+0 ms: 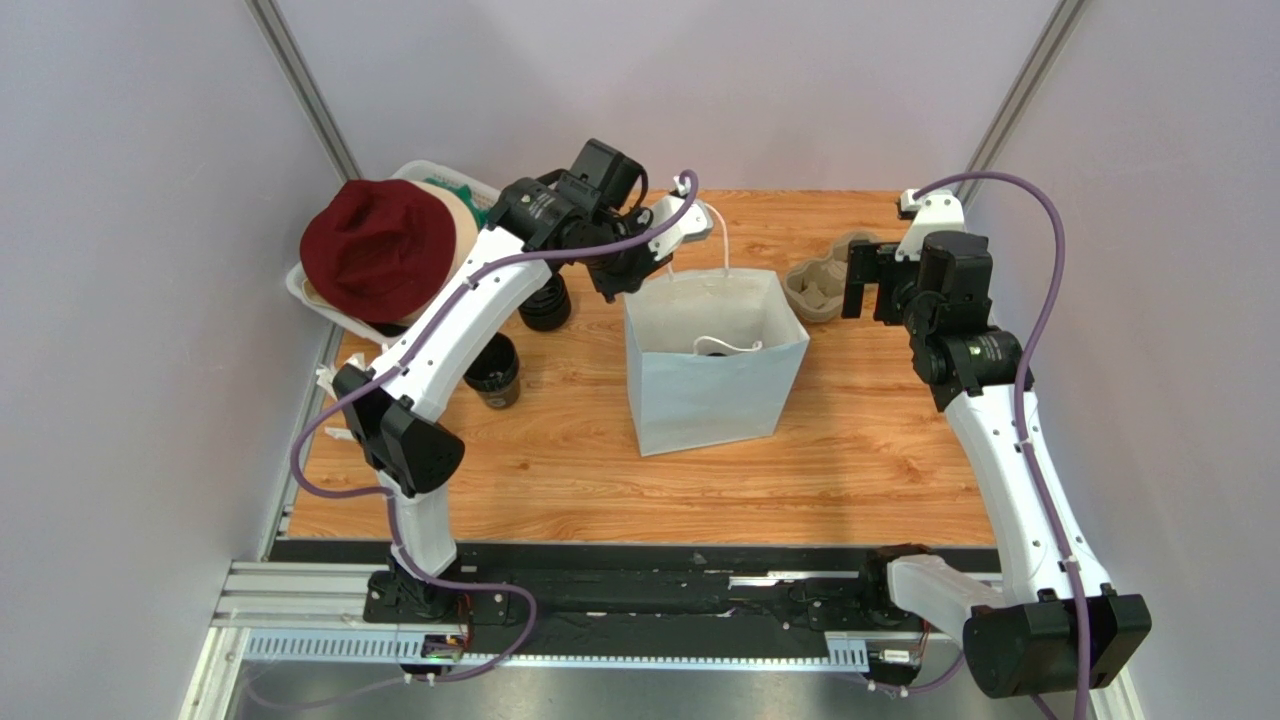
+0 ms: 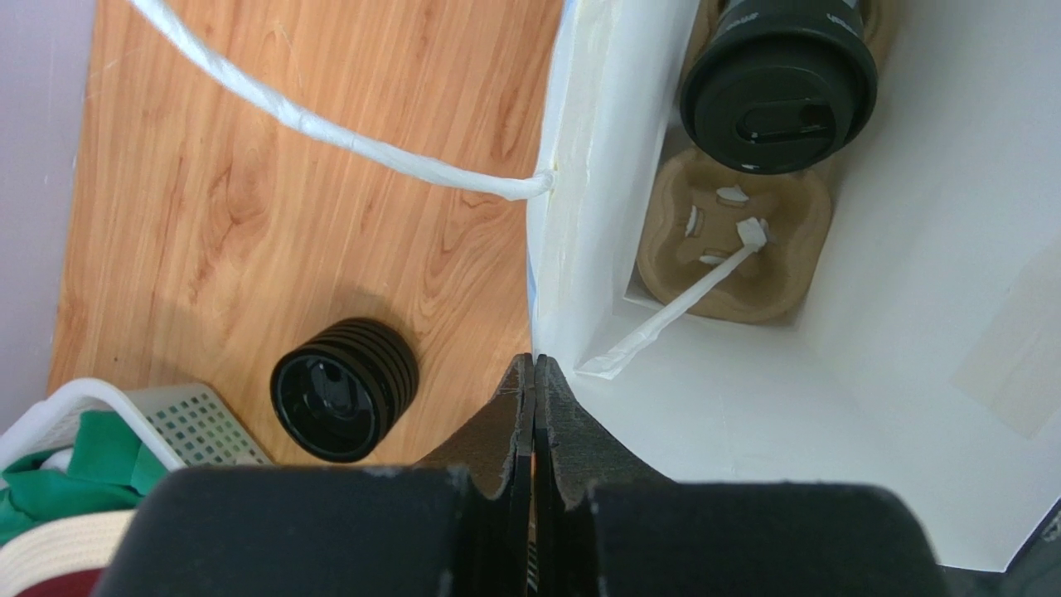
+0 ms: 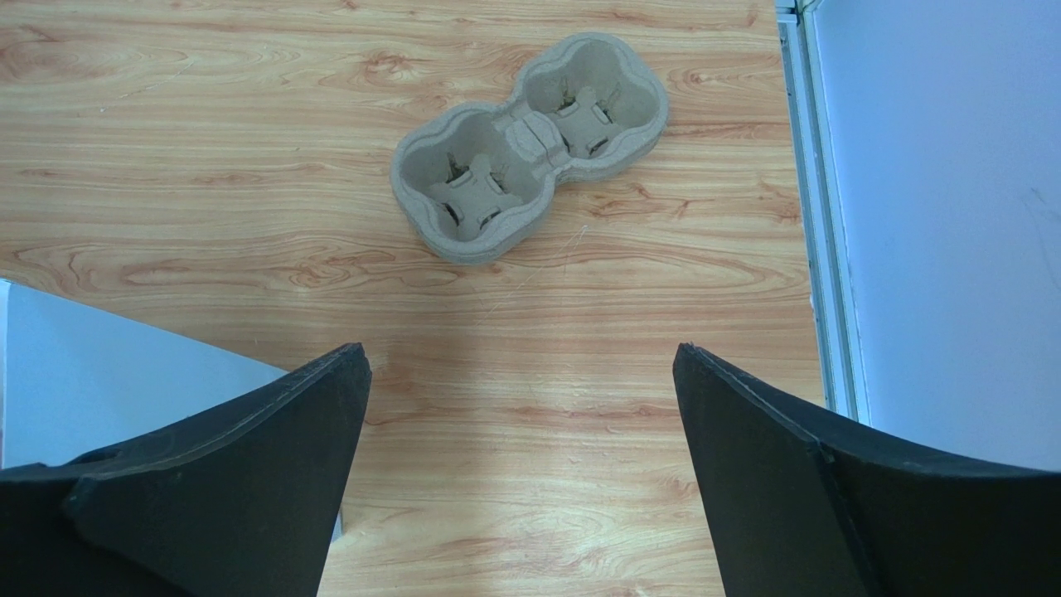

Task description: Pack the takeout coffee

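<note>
The pale-blue paper bag [image 1: 706,383] stands open mid-table. My left gripper [image 1: 624,278] is at its far left rim; in the left wrist view the gripper [image 2: 534,363] has its jaws pressed together on the bag's white wall [image 2: 585,187]. Inside the bag a black lidded cup [image 2: 778,93] sits in a brown pulp tray [image 2: 735,268]. A small dark cup [image 1: 493,371] stands on the table left of the bag, by my left arm. My right gripper [image 1: 860,282] is open and empty to the right of the bag, also seen in its wrist view [image 3: 521,355].
A second pulp cup tray [image 3: 529,143] [image 1: 819,285] lies on the table ahead of my right gripper. A stack of black lids [image 2: 343,388] stands left of the bag. A white basket [image 1: 323,300] with a red hat [image 1: 376,248] is at the far left. One of the bag's rope handles [image 2: 336,131] hangs inside, the other rises from the rim.
</note>
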